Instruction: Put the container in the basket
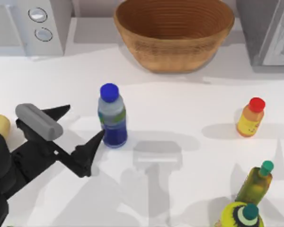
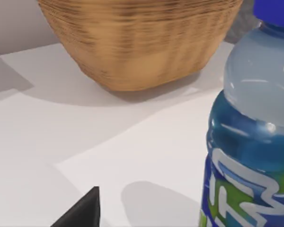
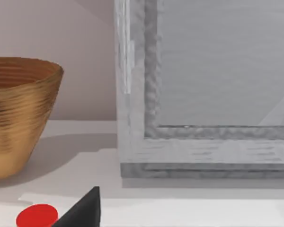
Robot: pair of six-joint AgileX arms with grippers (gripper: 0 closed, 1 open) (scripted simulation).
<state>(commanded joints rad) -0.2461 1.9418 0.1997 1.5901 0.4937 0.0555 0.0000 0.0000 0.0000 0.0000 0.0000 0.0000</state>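
Standing upright on the white desk (image 1: 180, 109), left of centre, is the container (image 1: 112, 116), a clear plastic bottle with a blue screw cap and blue-and-green label. Left gripper (image 1: 80, 126), black, sits low at the desk's left side, fingers spread apart: one fingertip (image 1: 97, 138) at the bottle's base, touching or just beside it, the other (image 1: 61, 111) well to the bottle's left. Bottle not between the fingers. Left wrist view: bottle label close up, one dark fingertip (image 2: 83, 213) at the frame edge.

Near right corner: olive-green bottle with teal cap (image 1: 255, 182), and a yellow round-topped item with teal cap (image 1: 241, 215) at the edge. Farther right: small orange bottle with red cap (image 1: 251, 117), upright.

Far edge, centre: large round tan-brown woven wicker basket (image 1: 175, 35), well apart from the container. Grey appliances flank it.

Right wrist view: one dark fingertip (image 3: 83, 213); cannot tell the state of the right fingers.
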